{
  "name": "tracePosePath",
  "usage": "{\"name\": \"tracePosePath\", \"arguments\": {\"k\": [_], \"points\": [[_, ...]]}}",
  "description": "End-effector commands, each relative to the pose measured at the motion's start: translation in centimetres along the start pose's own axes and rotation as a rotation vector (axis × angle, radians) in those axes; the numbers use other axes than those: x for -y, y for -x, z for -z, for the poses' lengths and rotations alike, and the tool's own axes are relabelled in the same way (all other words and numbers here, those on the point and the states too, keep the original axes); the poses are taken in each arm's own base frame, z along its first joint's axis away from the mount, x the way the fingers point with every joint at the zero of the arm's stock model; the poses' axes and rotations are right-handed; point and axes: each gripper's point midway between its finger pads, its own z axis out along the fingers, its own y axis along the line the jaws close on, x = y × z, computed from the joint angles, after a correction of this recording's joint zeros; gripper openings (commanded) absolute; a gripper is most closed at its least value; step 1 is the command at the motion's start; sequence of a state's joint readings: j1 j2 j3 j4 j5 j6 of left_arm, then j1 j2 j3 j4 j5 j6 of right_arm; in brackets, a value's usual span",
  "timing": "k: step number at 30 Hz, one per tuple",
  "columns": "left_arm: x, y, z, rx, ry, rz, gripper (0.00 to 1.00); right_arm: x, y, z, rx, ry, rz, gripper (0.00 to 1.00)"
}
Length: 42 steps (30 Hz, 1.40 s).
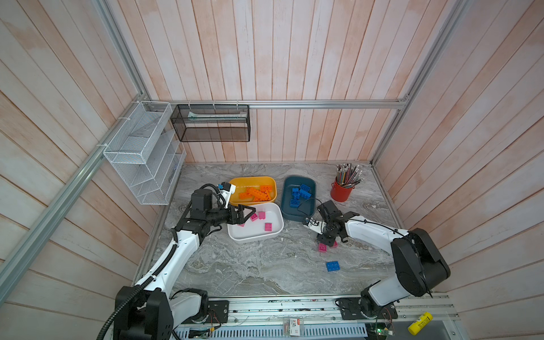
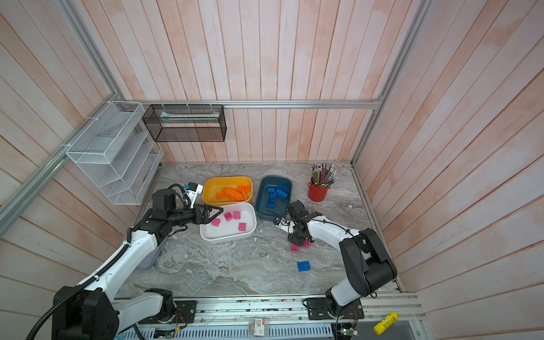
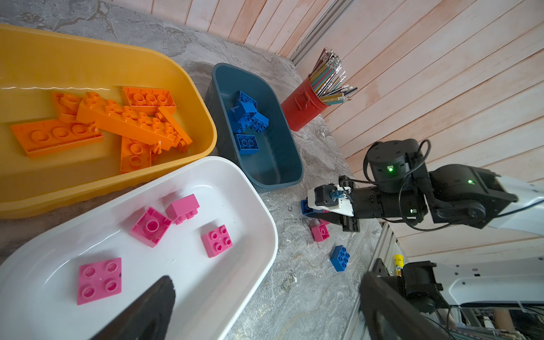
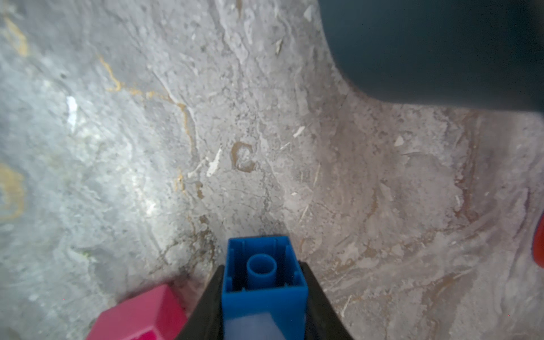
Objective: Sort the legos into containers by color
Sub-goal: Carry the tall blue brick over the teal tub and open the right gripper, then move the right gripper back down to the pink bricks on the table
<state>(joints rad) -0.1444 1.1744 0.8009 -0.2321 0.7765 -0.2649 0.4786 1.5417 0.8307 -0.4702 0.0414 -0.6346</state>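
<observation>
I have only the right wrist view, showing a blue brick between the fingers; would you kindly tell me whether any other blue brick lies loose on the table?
Observer: Yes, a second blue brick lies alone nearer the front edge of the table.
Operator: Thank you. Where is the left end effector?
Observer: The left end effector hovers wide open over the white tub.
Operator: Are the tubs sorted correctly?
Observer: The yellow tub holds only orange bricks, the teal tub only blue bricks.

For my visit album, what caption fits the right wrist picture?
Right gripper shut on a blue square plastic brick, a pink plastic brick lying close by on the grey marbled tabletop.
</observation>
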Motion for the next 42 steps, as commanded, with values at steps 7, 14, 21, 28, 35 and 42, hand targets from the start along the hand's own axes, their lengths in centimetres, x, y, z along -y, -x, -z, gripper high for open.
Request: {"name": "tracePosePath", "arguments": {"k": [7,14,21,28,35,42], "points": [[0.1,0.3,0.1,0.008,0.004,-0.021,1.0,1.0,2.1,4.5,0.082,-0.002,-0.039,0.26],[0.9,1.0,0.3,0.027,-0.025,-0.02,1.0,3.2,8.0,12.0,0.396,-0.082,-0.045,0.26],[1.3,1.8,0.5,0.045,-0.026,-0.021,1.0,6.1,13.5,9.6,0.46,-0.068,-0.02,0.26],[1.5,2.4,1.0,0.063,-0.012,-0.028,1.0,9.7,14.1,2.1,0.26,-0.108,-0.045,0.26],[1.4,2.3,0.9,0.057,-0.01,-0.029,1.0,11.6,13.9,-0.3,0.167,-0.164,-0.057,0.34],[1.1,2.1,0.6,0.047,-0.012,-0.024,1.0,11.2,13.0,5.1,0.237,-0.208,-0.114,0.6]]}}
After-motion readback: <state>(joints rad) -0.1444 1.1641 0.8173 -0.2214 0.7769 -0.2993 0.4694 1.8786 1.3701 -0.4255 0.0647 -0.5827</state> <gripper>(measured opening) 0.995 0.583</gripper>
